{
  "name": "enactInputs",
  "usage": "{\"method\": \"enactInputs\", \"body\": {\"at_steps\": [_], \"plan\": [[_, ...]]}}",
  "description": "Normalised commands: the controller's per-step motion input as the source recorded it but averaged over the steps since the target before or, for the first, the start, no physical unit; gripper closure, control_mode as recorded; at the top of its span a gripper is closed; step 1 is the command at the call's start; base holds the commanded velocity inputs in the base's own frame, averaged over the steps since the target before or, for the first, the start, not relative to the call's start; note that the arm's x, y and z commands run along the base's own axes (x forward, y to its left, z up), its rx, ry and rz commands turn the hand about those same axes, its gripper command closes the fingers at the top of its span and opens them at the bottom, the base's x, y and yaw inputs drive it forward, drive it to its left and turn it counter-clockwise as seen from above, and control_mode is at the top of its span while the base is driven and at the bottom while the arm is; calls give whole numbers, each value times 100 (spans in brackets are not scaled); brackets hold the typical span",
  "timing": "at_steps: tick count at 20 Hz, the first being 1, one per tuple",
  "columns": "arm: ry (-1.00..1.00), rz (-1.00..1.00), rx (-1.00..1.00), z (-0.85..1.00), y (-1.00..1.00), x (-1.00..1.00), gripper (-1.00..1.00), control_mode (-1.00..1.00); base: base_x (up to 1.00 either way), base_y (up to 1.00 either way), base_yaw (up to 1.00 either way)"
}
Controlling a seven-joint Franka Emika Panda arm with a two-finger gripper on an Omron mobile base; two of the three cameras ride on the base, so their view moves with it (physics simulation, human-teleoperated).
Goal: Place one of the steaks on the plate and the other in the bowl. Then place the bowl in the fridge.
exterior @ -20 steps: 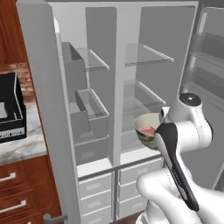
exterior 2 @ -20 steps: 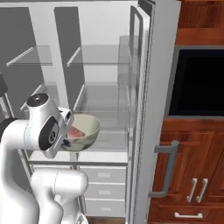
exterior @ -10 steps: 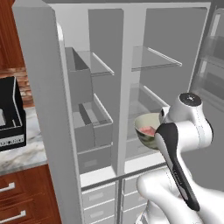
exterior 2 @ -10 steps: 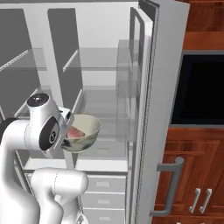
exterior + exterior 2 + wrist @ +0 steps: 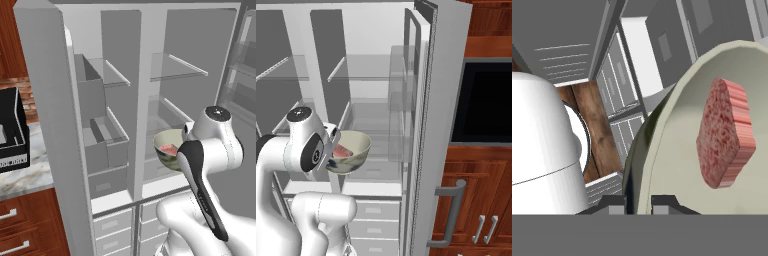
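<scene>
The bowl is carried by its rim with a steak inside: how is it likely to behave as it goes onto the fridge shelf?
The bowl looks rigid and deep, so it should hold shape. Pinched at one rim by the gripper, it may tilt. The pinkish steak lies loose inside, so it could slide if the bowl tips.

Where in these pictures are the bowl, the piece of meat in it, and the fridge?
bowl (image 5: 358, 148): right base view, on its outer wall below the rim.
steak (image 5: 724, 132): hand view, on its pinkish-red top face.
fridge (image 5: 50, 125): left base view, on the grey face of its open left door.
</scene>
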Motion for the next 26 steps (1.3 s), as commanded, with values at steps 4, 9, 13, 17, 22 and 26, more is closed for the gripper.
{"method": "enactInputs", "body": {"at_steps": [4,9,13,17,22,26], "plan": [[-23,-1,2,6,-9,0,100,-100,0,3,0],[-26,1,2,16,-11,8,100,-100,0,0,0],[7,3,0,8,10,71,100,-100,0,0,0],[14,0,0,0,-34,57,100,-100,0,0,0],[1,0,0,0,-41,57,100,-100,0,0,0],[-3,7,11,-1,12,59,100,-100,0,0,0]]}}
